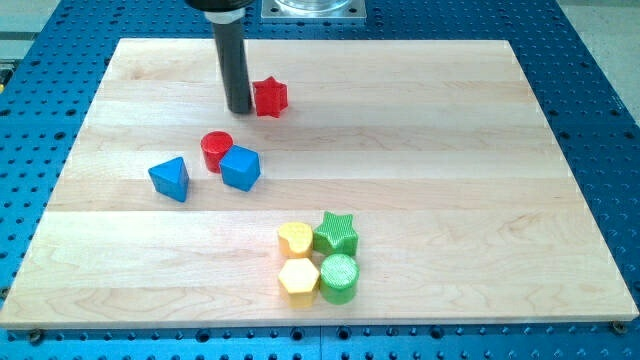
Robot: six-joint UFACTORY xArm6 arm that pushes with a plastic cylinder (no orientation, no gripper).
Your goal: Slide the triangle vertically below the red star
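The red star (270,97) lies near the view's top, left of centre, on the wooden board (450,150). The blue triangle (170,178) lies at the view's left, well below and left of the star. My tip (239,109) stands just left of the red star, close to it or touching it, and far above and right of the triangle.
A red cylinder (216,150) touches a blue cube (240,167) just right of the triangle. Near the view's bottom sit a yellow heart (295,239), a green star (336,234), a yellow hexagon (298,277) and a green cylinder (339,277), clustered together.
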